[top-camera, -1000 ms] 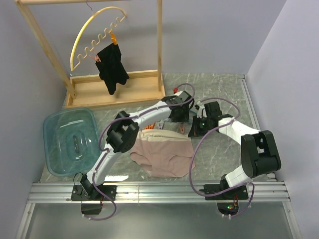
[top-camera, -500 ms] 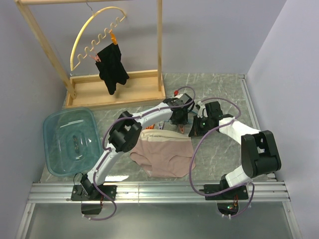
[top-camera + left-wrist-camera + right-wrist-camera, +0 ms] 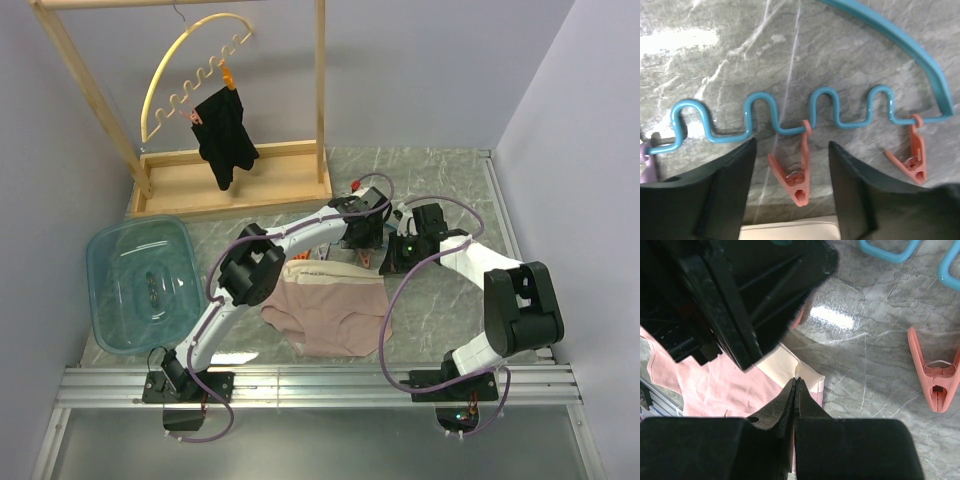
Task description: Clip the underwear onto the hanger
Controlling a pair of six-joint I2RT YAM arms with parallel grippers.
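Note:
The pink-beige underwear (image 3: 330,312) lies flat on the table, cream waistband toward the far side. My right gripper (image 3: 388,262) is shut on the waistband's right corner (image 3: 802,371); the pink fabric (image 3: 715,385) spreads to its left. The light-blue hanger (image 3: 790,120) lies on the table just beyond the waistband, mostly hidden under the arms in the top view. My left gripper (image 3: 362,243) is open, its fingers (image 3: 725,185) on either side of an orange clip (image 3: 796,172) hanging from the wavy edge, just above the waistband (image 3: 790,231). A second clip (image 3: 912,157) sits at the hanger's end.
A wooden rack (image 3: 230,185) at the far left holds a yellow hanger (image 3: 190,60) with a black garment (image 3: 225,135). A teal tub (image 3: 140,280) stands at the left. A purple clip (image 3: 645,162) lies at the hanger's other end. An orange clip (image 3: 937,377) lies right of my right gripper.
My left gripper has moved slightly down, over the hanger. The right gripper and the underwear have stayed put.

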